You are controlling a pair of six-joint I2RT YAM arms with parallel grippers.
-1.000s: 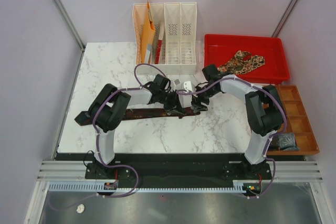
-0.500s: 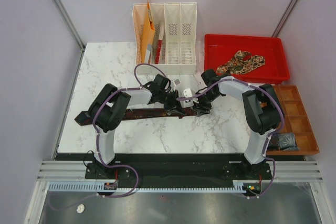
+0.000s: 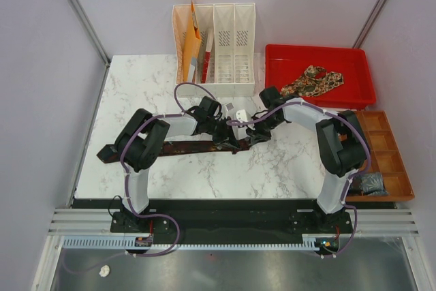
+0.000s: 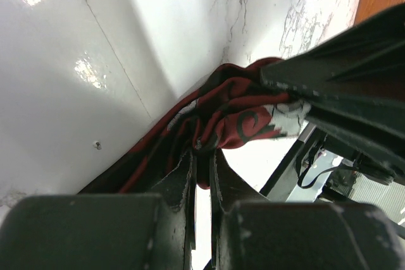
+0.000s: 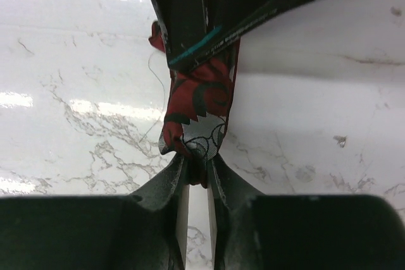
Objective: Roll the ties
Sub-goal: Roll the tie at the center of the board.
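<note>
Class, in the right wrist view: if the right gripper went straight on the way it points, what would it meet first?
Beyond the tie pinched in its jaws, the right gripper would most likely meet the left gripper, which holds the same tie just ahead; depth is unclear.

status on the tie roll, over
Left end effector and right end effector shut on maroon tie end. Rest flat, unrolled. Paisley tie in red tray. Nothing blocking.
</note>
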